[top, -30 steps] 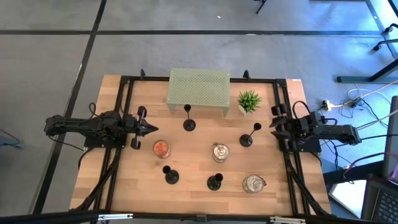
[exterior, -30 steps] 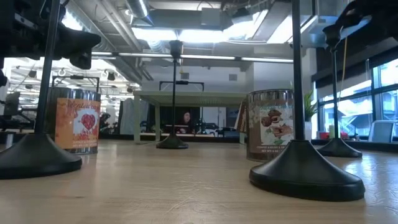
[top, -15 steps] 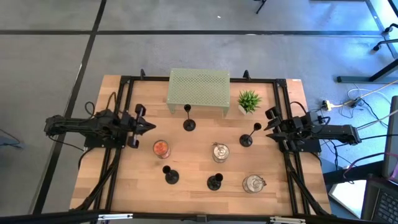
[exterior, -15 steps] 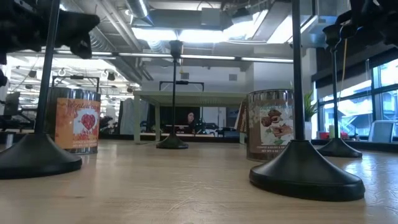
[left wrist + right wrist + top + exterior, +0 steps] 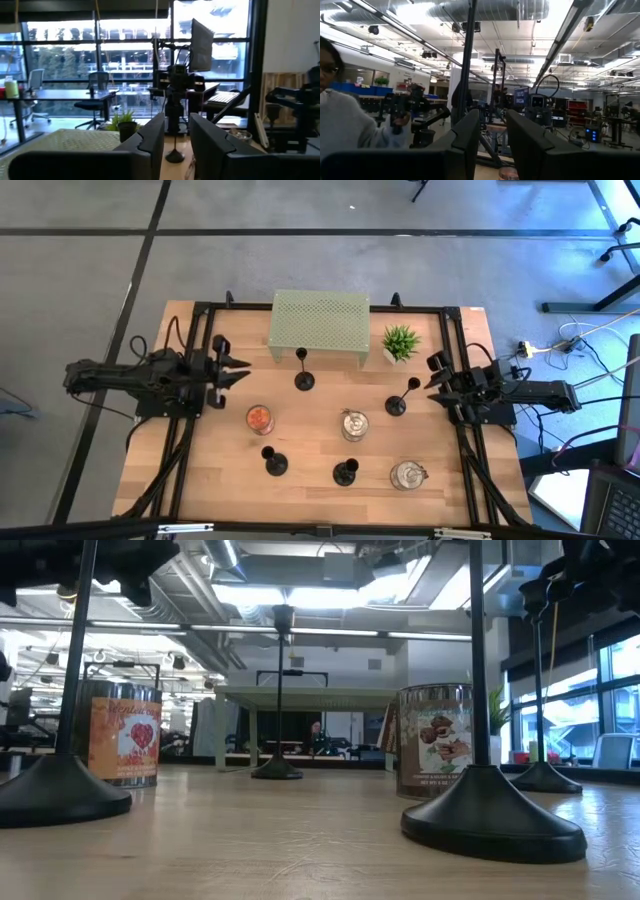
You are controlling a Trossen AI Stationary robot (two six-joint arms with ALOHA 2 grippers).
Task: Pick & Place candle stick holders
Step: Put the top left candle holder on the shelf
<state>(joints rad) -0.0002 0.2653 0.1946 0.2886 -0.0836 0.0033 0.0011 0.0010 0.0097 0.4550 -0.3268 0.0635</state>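
Four black candle stick holders stand upright on their round bases on the wooden table: one in front of the green riser point(image 5: 303, 380), one right of centre point(image 5: 397, 406), two near the front point(image 5: 275, 465) point(image 5: 345, 473). My left gripper point(image 5: 240, 367) hovers at the left, fingers pointing right toward the far holder point(image 5: 175, 155), a narrow gap between them, empty. My right gripper point(image 5: 432, 375) hovers at the right, close to the right holder's top cup point(image 5: 414, 385), fingers slightly apart, empty. That holder's stem point(image 5: 466, 60) stands just ahead of its fingers.
Three glass jars stand among the holders: an orange one point(image 5: 259, 418), one at centre point(image 5: 354, 424), one at the front right point(image 5: 408, 475). A green perforated riser point(image 5: 320, 320) and a small plant point(image 5: 400, 342) stand at the back. A person point(image 5: 340, 120) shows beyond the table.
My left gripper has risen and gone toward the table's far edge, still empty. My right gripper has shifted slightly toward the right holder, then kept still. No holder has moved.
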